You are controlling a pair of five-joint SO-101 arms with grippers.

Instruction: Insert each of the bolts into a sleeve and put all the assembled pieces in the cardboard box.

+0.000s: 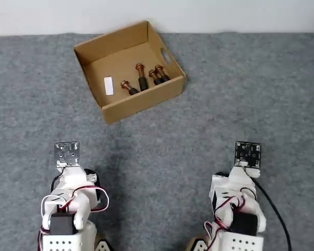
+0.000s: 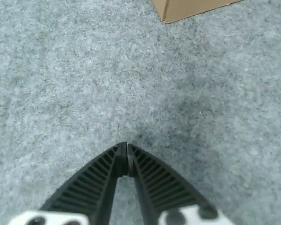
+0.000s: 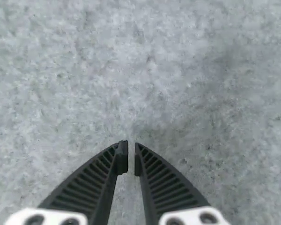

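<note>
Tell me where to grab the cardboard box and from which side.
Probably pinch the cardboard box by its near wall, toward the left end, coming straight down. That wall is thin and upright under an open top; the assembled pieces lie nearer its other end.

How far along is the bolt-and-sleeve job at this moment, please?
Done: what look like four assembled pieces lie in the cardboard box. In hand: nothing; the left gripper and right gripper are both shut on nothing, above the grey carpet. Left: apparently nothing.
</note>
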